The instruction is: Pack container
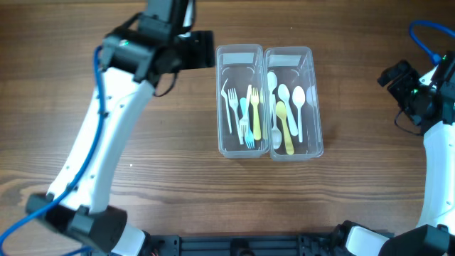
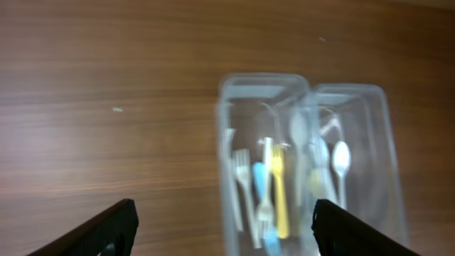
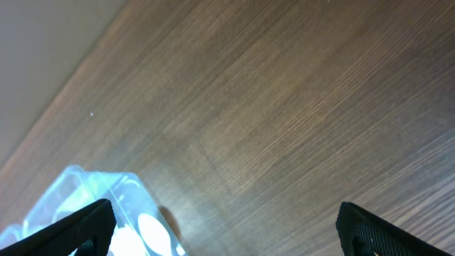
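Observation:
Two clear plastic containers stand side by side mid-table. The left container (image 1: 223,107) holds forks (image 1: 249,114) in white, yellow and blue. The right container (image 1: 314,99) holds spoons (image 1: 288,110) in white and yellow. Both show blurred in the left wrist view (image 2: 227,142), and a corner shows in the right wrist view (image 3: 78,186). My left gripper (image 1: 202,58) is open and empty, above the table just left of the fork container's far end. My right gripper (image 1: 393,75) is open and empty at the far right, well away from the containers.
Bare wooden table surrounds the containers. The left arm (image 1: 106,142) stretches diagonally across the left half. A blue cable (image 1: 426,35) loops by the right arm at the right edge.

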Controlling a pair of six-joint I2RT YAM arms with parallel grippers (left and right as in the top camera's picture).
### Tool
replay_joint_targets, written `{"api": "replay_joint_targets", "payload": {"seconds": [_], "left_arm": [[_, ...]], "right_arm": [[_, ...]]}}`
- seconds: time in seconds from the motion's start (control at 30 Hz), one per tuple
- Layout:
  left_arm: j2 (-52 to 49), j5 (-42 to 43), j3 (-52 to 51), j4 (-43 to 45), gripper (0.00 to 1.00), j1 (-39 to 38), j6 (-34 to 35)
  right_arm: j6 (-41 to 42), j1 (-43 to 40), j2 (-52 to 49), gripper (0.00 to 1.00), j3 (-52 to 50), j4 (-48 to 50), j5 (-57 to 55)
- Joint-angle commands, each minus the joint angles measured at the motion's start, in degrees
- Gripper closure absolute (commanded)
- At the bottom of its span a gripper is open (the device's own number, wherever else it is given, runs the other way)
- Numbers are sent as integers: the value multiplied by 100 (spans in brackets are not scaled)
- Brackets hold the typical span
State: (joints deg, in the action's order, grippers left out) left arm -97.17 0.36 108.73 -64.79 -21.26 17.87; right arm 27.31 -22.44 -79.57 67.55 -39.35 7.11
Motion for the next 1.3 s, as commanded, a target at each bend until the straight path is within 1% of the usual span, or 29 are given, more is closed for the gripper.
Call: {"api": "replay_joint_targets", "payload": {"seconds": [0.0,0.07,0.13,0.23,0.3,0.37,0.47,0.5,0.6,0.67,0.77,0.87,0.93,1.0,1.17,1.27], "left_arm": [[638,-826,90,-160,18,142,-728],[986,-1209,90,-227,16,140,-859],[1390,-1563,90,-280,14,140,-868],[1856,-1803,90,-319,9,140,-863],[2201,-1899,90,-352,4,140,-863],[2527,-2020,90,-409,0,142,-863],[2949,-2260,90,-603,0,142,-855],[3053,-2345,90,-719,0,142,-846],[3329,-2409,90,-1187,0,142,-824],[3473,-2490,90,-1552,0,142,-693],[3595,-2868,90,-1993,0,142,-645],[3639,-3314,90,-2205,0,142,-205],[3650,-3495,90,-2227,0,142,-76],[3648,-3563,90,-2216,0,142,-66],[3641,-3604,90,-2205,0,142,-70],[3644,-3571,90,-2199,0,140,-68]], "right_arm": [[-4,9,72,0,31,96,87],[-315,9,227,0,70,138,212],[-608,9,538,0,157,214,669],[-1154,9,1047,0,278,354,1379],[-1657,9,1488,0,372,444,1965],[-1919,9,1943,0,448,470,2312],[-2015,9,2446,0,490,407,2621],[-2166,9,2564,0,490,341,2811],[-2610,9,2809,0,490,44,3541],[-2649,26,2938,0,490,-83,3742],[-2647,192,3104,0,490,-90,3746],[-2562,417,3215,0,490,-142,3716],[-2509,737,3300,0,490,-256,3499],[-2385,1165,3351,0,490,-428,3010],[-2369,2481,3383,0,492,-802,1543],[-2435,3136,3383,0,557,-835,446]]}}
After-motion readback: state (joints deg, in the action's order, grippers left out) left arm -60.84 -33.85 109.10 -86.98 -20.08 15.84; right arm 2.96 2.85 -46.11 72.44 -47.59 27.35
